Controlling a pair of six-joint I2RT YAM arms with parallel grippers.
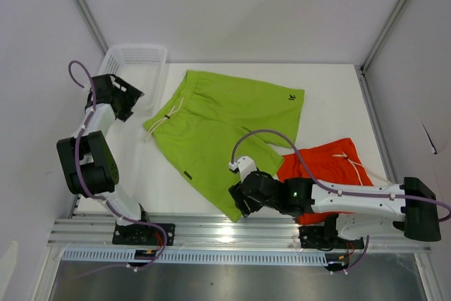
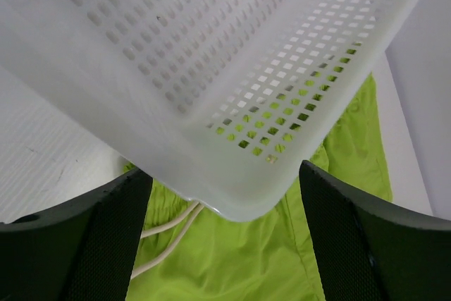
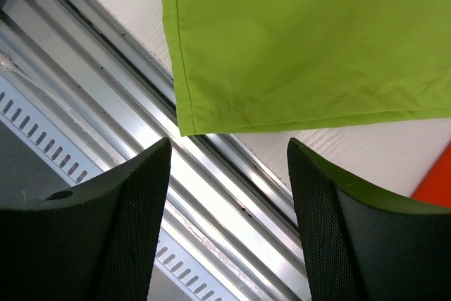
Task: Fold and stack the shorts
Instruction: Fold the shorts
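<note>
The lime green shorts (image 1: 218, 125) lie spread flat in the middle of the table, white drawstring (image 1: 165, 116) at their left, dark logo at the far right hem. The orange shorts (image 1: 328, 170) lie at the right, partly under my right arm. My right gripper (image 1: 239, 202) is open and empty, hovering over the green shorts' near hem corner (image 3: 190, 121) at the table's front edge. My left gripper (image 1: 130, 100) is open and empty, beside the white mesh basket (image 1: 134, 65). In the left wrist view the basket's corner (image 2: 239, 181) sits between the fingers, with green fabric (image 2: 239, 259) beyond.
The aluminium rail (image 1: 211, 230) runs along the table's near edge and shows under the right gripper (image 3: 232, 195). A purple cable (image 1: 282, 139) loops over the green shorts. Walls close in the table on the left, back and right.
</note>
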